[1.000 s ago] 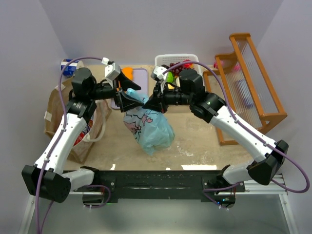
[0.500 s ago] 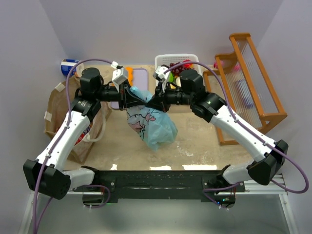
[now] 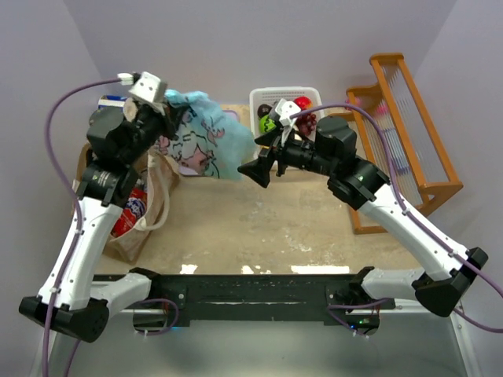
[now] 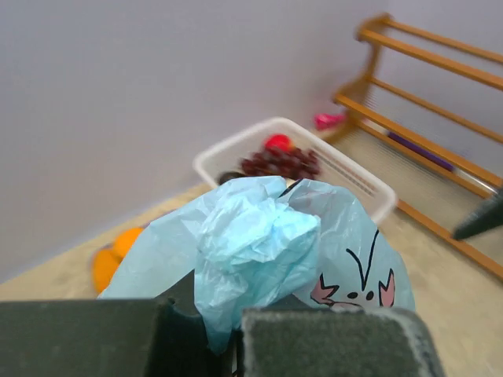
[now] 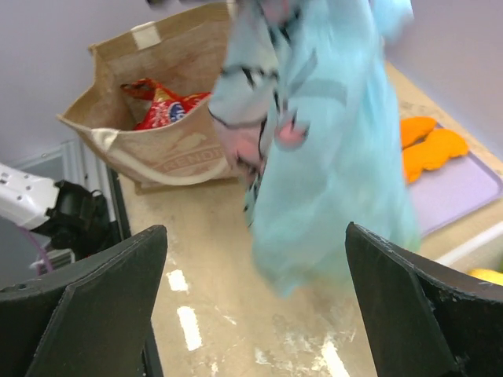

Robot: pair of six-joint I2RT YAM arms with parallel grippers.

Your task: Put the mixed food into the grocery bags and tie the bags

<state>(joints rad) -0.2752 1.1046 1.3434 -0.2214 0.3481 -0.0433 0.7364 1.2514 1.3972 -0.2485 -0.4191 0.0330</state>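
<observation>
Your left gripper [image 3: 169,114] is clenched on the bunched neck of the light-blue bag [image 3: 206,145], which hangs clear of the table beside the brown paper bag [image 5: 169,149]. Your right gripper [image 3: 258,170] stands wide open near the blue one, grasping nothing. The paper bag's printed lettering can be partly read.

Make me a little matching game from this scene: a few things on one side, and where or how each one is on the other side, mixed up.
Things:
1. blue plastic bag
2. brown paper bag
3. white basket
4. right gripper

States:
A. open, holding nothing
B. at the far edge, with dark grapes inside
C. hanging from the shut left gripper
D. standing open on the left side, with a red packet inside

Pairs: 1-C, 2-D, 3-B, 4-A
</observation>
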